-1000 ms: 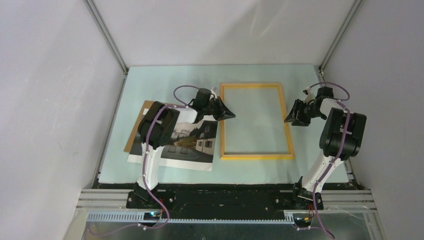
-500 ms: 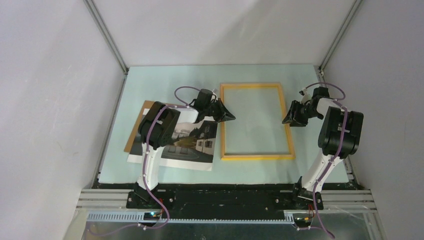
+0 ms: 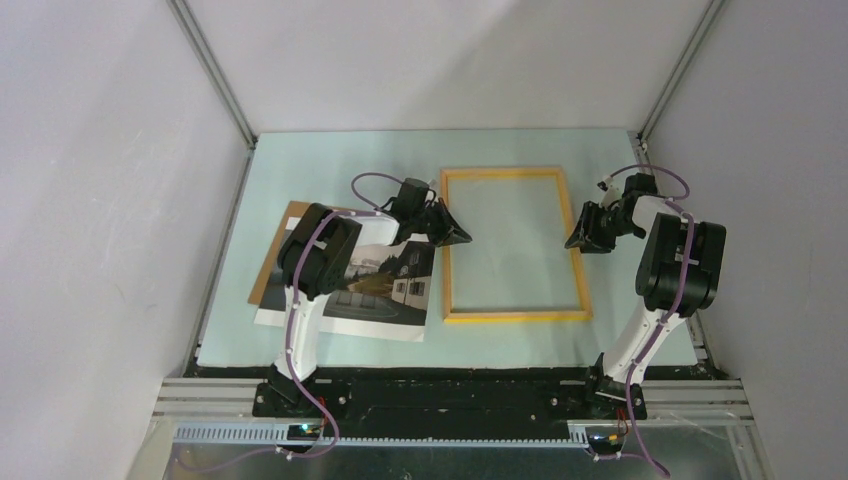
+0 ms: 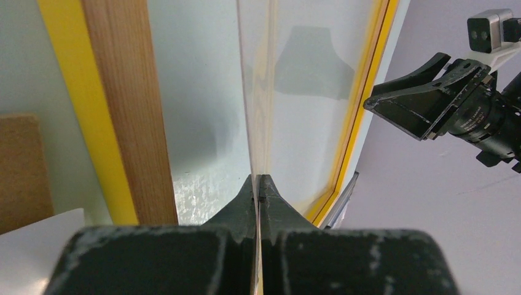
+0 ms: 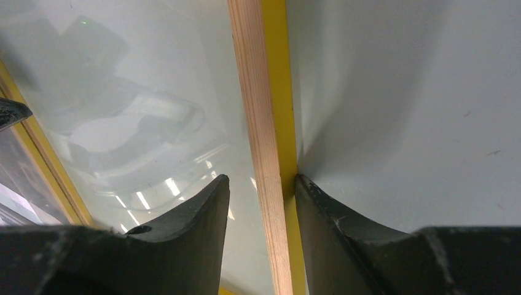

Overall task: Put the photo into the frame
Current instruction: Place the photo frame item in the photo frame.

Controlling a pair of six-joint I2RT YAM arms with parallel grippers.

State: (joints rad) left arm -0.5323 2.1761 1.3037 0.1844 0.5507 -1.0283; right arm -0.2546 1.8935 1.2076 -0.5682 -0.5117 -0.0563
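The frame (image 3: 515,243), with thin yellow-orange wooden edges, lies flat in the middle of the table. My left gripper (image 3: 462,236) is at its left rail (image 4: 123,110), shut (image 4: 258,178) on the thin edge of the clear pane (image 4: 258,92), which runs edge-on away from the fingertips. My right gripper (image 3: 578,238) is open and straddles the right rail (image 5: 265,123). Its outer finger touches the yellow side, and the inner finger stands apart over the pane. The photo (image 3: 385,285), a dark landscape with a white house, lies left of the frame, partly under my left arm.
A brown backing board (image 3: 275,255) lies under the photo's far left side. The pale green mat (image 3: 330,165) covers the table between white walls. An aluminium rail (image 3: 450,385) runs along the near edge by the arm bases.
My right gripper has stayed at the frame's right rail and its jaws have narrowed. The left gripper has stayed shut and has hardly moved.
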